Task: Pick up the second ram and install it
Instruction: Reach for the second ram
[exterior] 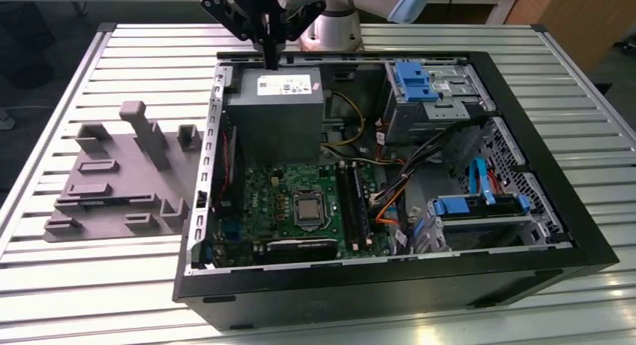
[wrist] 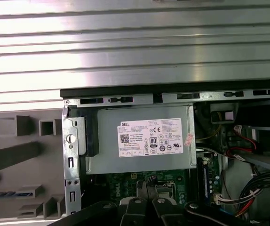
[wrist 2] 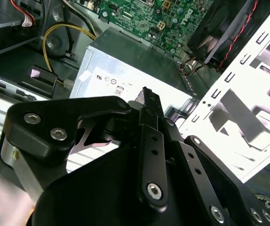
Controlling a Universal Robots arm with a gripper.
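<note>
The second ram (wrist: 5, 193) looks to be the thin blue-green strip in the grey tray (exterior: 119, 151), on the surface (exterior: 59, 285) at the exterior view's left of the PC case (exterior: 398, 285). So it's not picked up yet and the install hasn't begun. Only a narrow edge shows; chips & sticker can't be made out. The gripper (exterior: 269, 62) hovers well apart from it, over the case's far edge by the power supply (exterior: 276, 106). The jaws look closed together w/ nothing between them.

White label (wrist: 149, 137) on grey power supply (wrist: 107, 157) — certification marks, barcode, fine print; pink sticker (wrist: 188, 139) beside.
</note>
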